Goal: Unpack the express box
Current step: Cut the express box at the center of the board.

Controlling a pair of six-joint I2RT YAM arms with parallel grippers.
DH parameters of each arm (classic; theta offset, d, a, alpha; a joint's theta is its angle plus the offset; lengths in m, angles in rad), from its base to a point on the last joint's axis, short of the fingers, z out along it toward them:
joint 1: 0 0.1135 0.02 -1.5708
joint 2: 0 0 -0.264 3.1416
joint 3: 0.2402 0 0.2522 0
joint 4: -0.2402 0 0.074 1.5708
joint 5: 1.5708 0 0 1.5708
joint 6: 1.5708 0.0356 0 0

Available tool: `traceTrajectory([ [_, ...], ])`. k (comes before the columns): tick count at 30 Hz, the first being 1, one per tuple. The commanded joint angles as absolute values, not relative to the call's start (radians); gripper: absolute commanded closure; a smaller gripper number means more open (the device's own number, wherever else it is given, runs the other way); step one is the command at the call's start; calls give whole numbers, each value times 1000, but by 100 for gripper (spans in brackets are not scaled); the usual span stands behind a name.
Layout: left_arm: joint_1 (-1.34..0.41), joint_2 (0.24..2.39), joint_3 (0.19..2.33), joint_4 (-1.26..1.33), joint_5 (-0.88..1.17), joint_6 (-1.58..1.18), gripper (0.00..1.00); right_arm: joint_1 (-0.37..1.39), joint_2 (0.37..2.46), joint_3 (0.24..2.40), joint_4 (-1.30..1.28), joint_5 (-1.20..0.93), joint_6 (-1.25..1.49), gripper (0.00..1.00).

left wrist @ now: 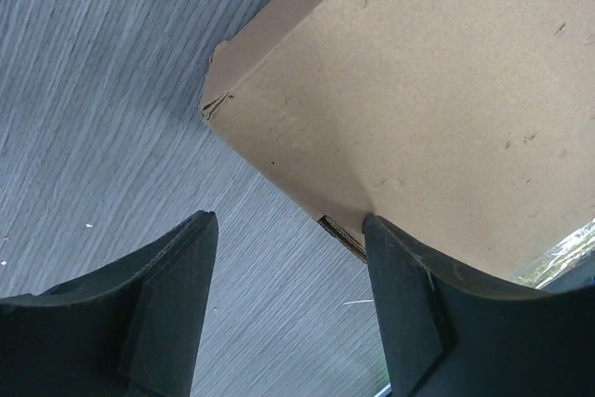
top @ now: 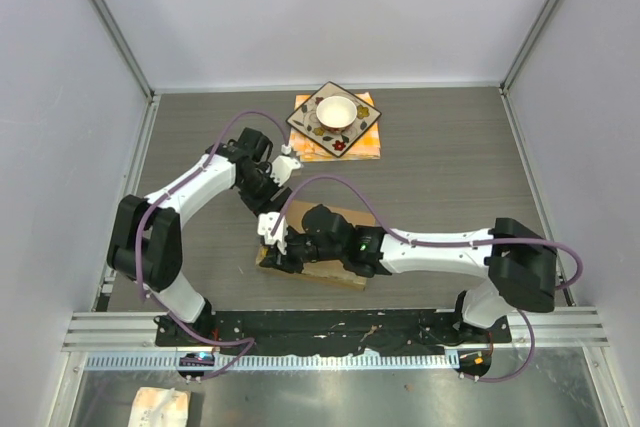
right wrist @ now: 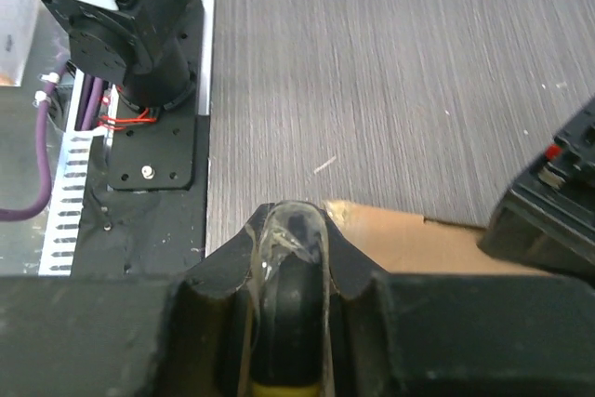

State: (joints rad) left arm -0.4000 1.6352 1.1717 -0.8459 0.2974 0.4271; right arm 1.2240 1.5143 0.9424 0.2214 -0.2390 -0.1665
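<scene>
The express box point(left wrist: 437, 90) looks light and stiff, best pinched at its edge by the gaping left gripper point(left wrist: 290, 222); the right gripper point(right wrist: 293, 230) clamps a dark object point(right wrist: 290, 299).

- express box point(left wrist: 418, 90): plain brown cardboard, matt, slightly fibrous, pocked with small dents; one corner is frayed and a raw cut edge shows.
- table point(top: 450, 177): grey wood-grain surface, matt, finely streaked.
- left gripper point(left wrist: 288, 230), fingers point(left wrist: 167, 285): black plastic, matt, faintly grainy.
- object in the right gripper: black, under a clear, glossy, wrinkled film.
- arm shells point(top: 195, 179): white plastic, smooth, with a slight sheen.
- cables point(top: 250, 117): purple, smooth sheath.
- rail point(top: 100, 327) along the table's near edge: bare silvery metal.
- bowl point(top: 337, 110) near the far edge: white, glossy, ceramic-looking.
</scene>
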Motion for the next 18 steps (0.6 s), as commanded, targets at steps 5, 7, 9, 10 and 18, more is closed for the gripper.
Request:
traceTrajectory([
  [5, -393, 1652, 1157, -779, 376, 439, 32, 1209, 1578, 940, 497, -377, -158, 99],
  [7, -393, 1672, 1152, -775, 367, 437, 34, 1209, 1588, 931, 515, -374, -153, 99],
  [9, -393, 1680, 1146, -770, 357, 437, 35, 1209, 1597, 911, 548, -357, -155, 99],
  [10, -393, 1683, 1143, -769, 348, 437, 36, 1207, 1600, 904, 560, -351, -158, 99],
  [18, -394, 1690, 1118, -744, 327, 448, 40, 1190, 1637, 874, 587, -310, -164, 99],
])
